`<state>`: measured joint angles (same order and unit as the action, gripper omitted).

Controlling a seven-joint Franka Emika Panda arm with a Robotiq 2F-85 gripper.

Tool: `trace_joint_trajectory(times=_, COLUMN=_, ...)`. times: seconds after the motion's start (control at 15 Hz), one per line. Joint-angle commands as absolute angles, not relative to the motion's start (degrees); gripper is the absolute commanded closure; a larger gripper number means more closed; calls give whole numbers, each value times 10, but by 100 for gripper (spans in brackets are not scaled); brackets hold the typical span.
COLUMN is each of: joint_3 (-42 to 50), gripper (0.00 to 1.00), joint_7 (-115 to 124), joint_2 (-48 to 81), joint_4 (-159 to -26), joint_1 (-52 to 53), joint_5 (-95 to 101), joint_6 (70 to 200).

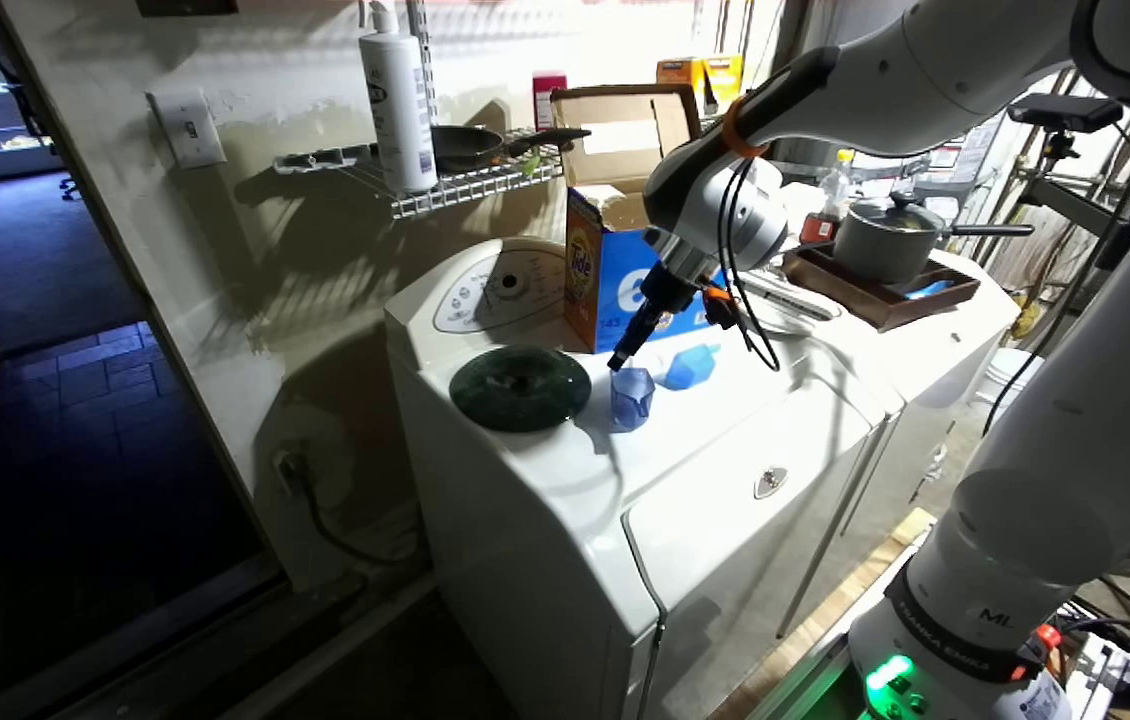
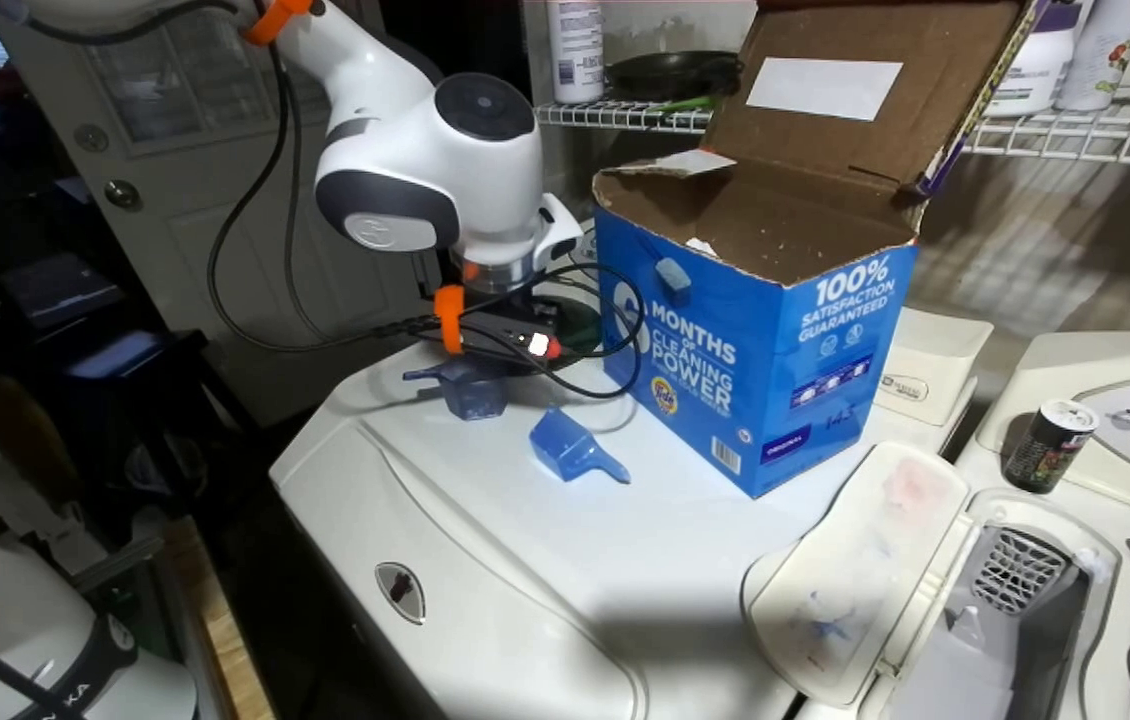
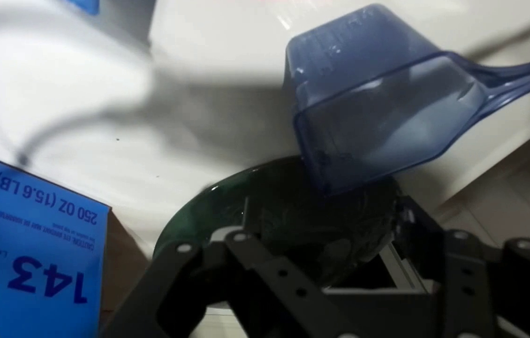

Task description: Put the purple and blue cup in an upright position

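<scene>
Two small handled cups stand on the white machine top. The purplish-blue see-through cup (image 1: 632,398) (image 2: 473,390) (image 3: 359,80) is upright, opening up, with its handle to the right in the wrist view. A brighter blue cup (image 1: 690,367) (image 2: 565,445) lies beside it, apparently overturned or tilted, its handle low on the surface. Which one the task names I cannot tell for sure. My gripper (image 1: 617,362) (image 3: 327,216) is open and empty, just above the purplish-blue cup; contact is unclear. Its fingertips are hidden in an exterior view, behind the wrist and cables.
A dark green disc (image 1: 520,388) (image 3: 213,206) lies beside the purplish-blue cup. The open blue carton (image 1: 640,285) (image 2: 690,360) (image 3: 35,234) stands behind both cups. A wire shelf (image 1: 480,185) is above. An open dispenser lid (image 2: 865,570) lies nearby. The machine top (image 2: 665,540) has a rounded front edge.
</scene>
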<state>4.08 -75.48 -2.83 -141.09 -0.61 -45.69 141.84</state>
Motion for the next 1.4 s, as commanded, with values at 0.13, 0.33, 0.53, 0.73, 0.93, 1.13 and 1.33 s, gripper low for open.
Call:
trace_joint_trajectory(times=0.13, joint_3=20, gripper=0, joint_7=-572, joint_2=-113, joint_4=-1463, joint_1=-13, joint_5=-369, joint_6=1466)
trace_joint_trajectory(times=0.33, joint_3=7, gripper=0, joint_7=-444, joint_2=-126, joint_4=-1475, joint_1=-43, joint_5=-306, joint_6=1452)
trace_joint_trajectory(times=0.53, joint_3=-5, gripper=0, joint_7=-319, joint_2=-146, joint_4=-1484, joint_1=-67, joint_5=-260, joint_6=1440)
trace_joint_trajectory(times=0.73, joint_3=13, gripper=0, joint_7=-199, joint_2=-170, joint_4=-1488, joint_1=-53, joint_5=-218, joint_6=1433)
trace_joint_trajectory(times=0.93, joint_3=13, gripper=0, joint_7=-85, joint_2=-188, joint_4=-1482, joint_1=-60, joint_5=-155, joint_6=1409)
trace_joint_trajectory(times=1.13, joint_3=14, gripper=0, joint_7=31, joint_2=-192, joint_4=-1463, joint_1=-82, joint_5=-91, joint_6=1344)
trace_joint_trajectory(times=1.33, joint_3=22, gripper=0, joint_7=102, joint_2=-185, joint_4=-1438, joint_1=-97, joint_5=-60, joint_6=1276)
